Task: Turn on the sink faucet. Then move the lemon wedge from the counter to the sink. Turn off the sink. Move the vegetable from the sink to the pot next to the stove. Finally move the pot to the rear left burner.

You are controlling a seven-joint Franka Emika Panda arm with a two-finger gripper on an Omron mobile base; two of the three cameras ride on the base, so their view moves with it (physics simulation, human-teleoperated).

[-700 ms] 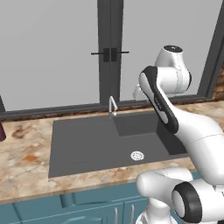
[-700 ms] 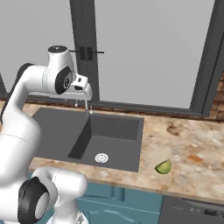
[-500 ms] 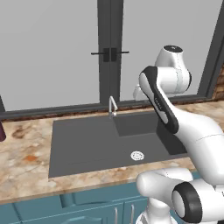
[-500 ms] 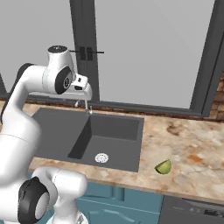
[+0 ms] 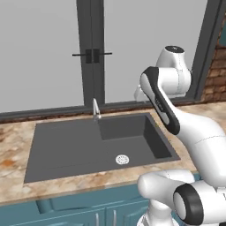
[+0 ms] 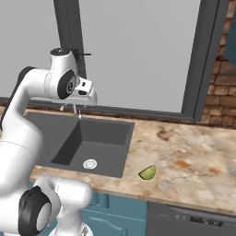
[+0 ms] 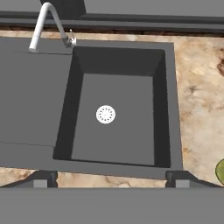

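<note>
My gripper (image 7: 110, 180) hangs high over the sink (image 7: 39, 96), looking down into its deep basin, and its two tips stand wide apart with nothing between them. The round silver drain (image 7: 105, 114) lies in the basin floor. The sink faucet (image 7: 46, 22) rises at the back rim, its spout bent out over the flat drainboard. In the right base view the hand (image 6: 85, 91) hovers above the faucet (image 6: 76, 110). The lemon wedge (image 6: 147, 173) lies on the counter (image 6: 184, 152) to the right of the sink (image 6: 99, 138); its edge also shows beside the right fingertip (image 7: 221, 171).
A tall window with dark frames (image 5: 90, 53) runs behind the sink (image 5: 66, 145) and faucet (image 5: 95, 108). A brick wall (image 6: 223, 87) stands at the far right. Teal cabinet fronts (image 5: 79, 212) lie below the counter (image 5: 13, 145), and a dark appliance panel (image 6: 193, 221) sits under its right end.
</note>
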